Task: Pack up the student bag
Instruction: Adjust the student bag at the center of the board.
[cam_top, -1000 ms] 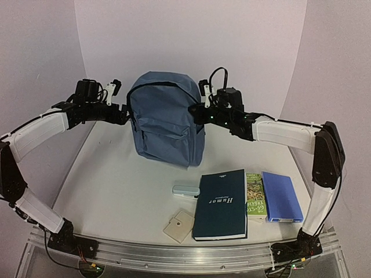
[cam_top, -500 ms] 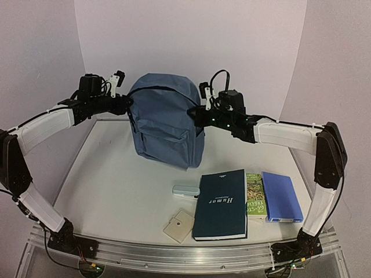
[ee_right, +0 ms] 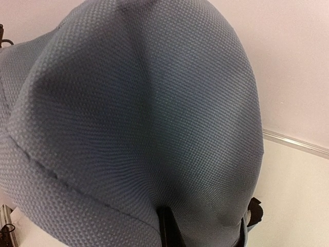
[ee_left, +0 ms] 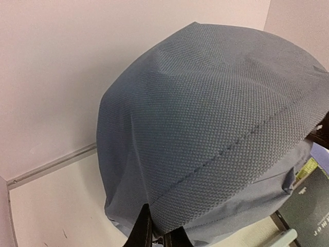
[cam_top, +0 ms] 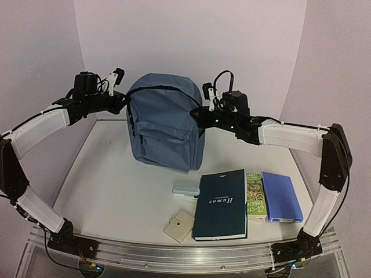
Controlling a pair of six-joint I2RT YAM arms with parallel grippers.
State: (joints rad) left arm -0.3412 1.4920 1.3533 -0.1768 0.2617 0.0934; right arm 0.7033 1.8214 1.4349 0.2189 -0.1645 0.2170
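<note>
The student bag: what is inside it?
Nothing inside shows: the student bag stands upright with no opening visible, so its blue fabric covers the interior. Whether it holds anything cannot be told.

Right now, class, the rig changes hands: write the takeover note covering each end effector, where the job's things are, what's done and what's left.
Left end effector: shut on the bag, pinching fabric on its left side.
Right end effector: shut on the bag's right side.
Bag: upright at the back of the table; it looks zipped.
Loose in front of it: dark book, green book, blue book, grey case, beige square.
Done: bag gripped on both sides.
Left: open it and pack everything.
</note>
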